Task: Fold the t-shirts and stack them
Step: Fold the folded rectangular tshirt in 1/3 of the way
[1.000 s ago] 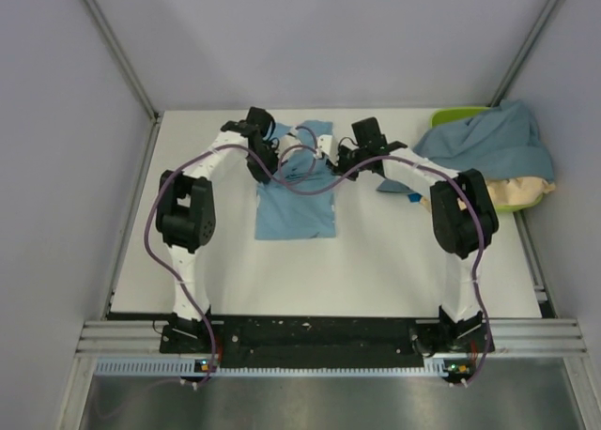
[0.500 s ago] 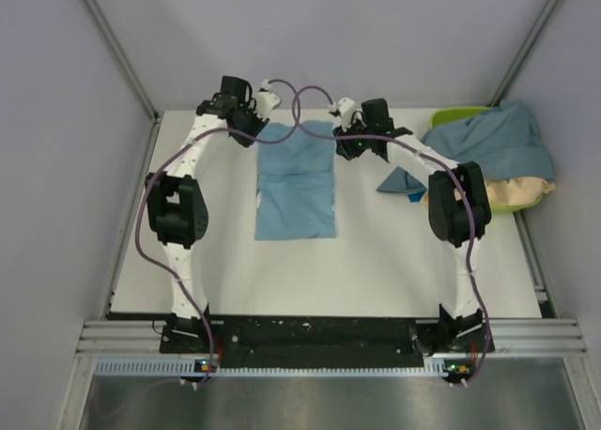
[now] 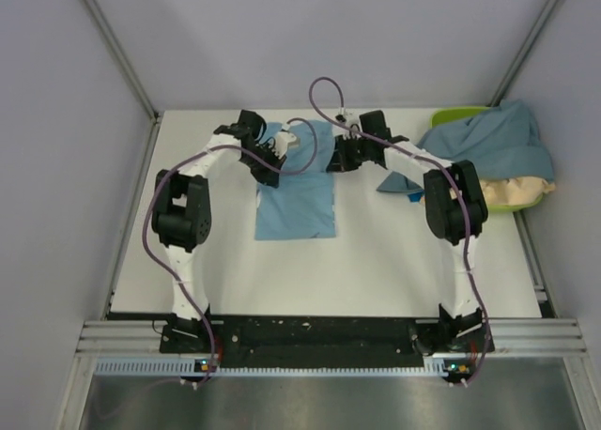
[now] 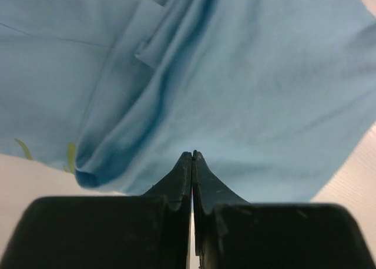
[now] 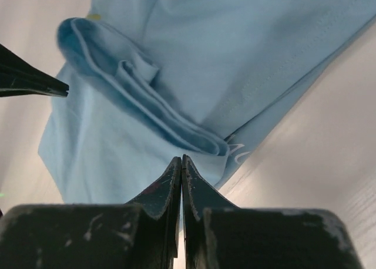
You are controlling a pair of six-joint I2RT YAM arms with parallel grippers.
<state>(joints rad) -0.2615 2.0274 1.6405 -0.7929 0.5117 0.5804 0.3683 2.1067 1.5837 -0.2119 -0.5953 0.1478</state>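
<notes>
The light sky-blue t-shirt [image 3: 296, 209] lies as a long strip in the middle of the table, its far end flat. My left gripper [image 3: 279, 152] is shut above its middle by the left edge and my right gripper [image 3: 337, 156] by the right edge. In the left wrist view the shut gripper [image 4: 192, 155] is empty above cloth [image 4: 258, 87] that lies in folds. In the right wrist view the shut gripper [image 5: 181, 158] is empty above layered cloth [image 5: 117, 140] with a bit of white lettering. The slate-blue t-shirt [image 3: 493, 139] and the beige t-shirt [image 3: 526, 191] lie heaped at the right.
The lime-green tray [image 3: 452, 117] sits at the far right under the heaped shirts. A small dark-blue piece of cloth [image 3: 398, 182] lies by my right arm. Grey walls close in the table on the left, back and right.
Both grippers have come back over the shirt's middle, carrying nothing.
</notes>
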